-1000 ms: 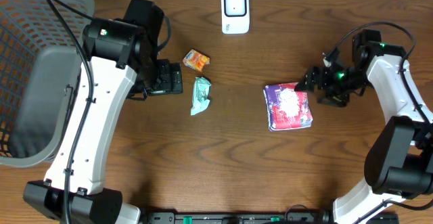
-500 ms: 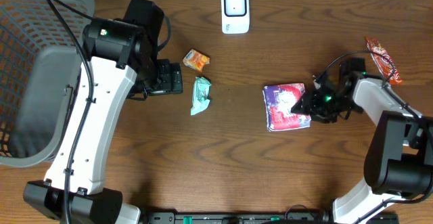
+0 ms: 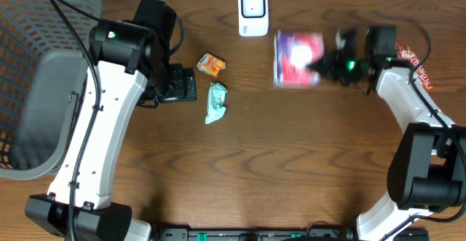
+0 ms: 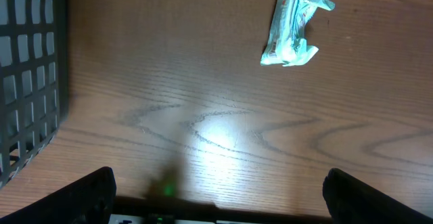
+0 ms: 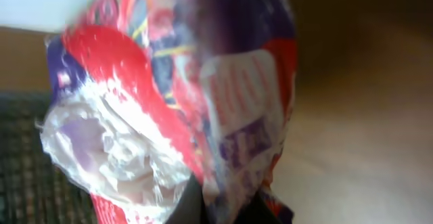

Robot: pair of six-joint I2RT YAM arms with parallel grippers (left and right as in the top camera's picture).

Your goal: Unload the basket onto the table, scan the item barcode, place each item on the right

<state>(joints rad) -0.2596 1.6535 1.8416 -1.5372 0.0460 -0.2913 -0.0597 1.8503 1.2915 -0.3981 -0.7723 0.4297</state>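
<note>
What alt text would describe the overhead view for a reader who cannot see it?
The right tool holds a blurred purple-and-red bag beside the white scanner at the table's far edge. The open left tool hangs near an orange packet and a teal packet; a grey basket stands far left.

The packet is purple and red with white patches. The scanner is white. The small pouch is orange, and the crumpled wrapper is mint green and white. At left, the basket is dark grey mesh. The table is dark brown, wood-grained.
</note>
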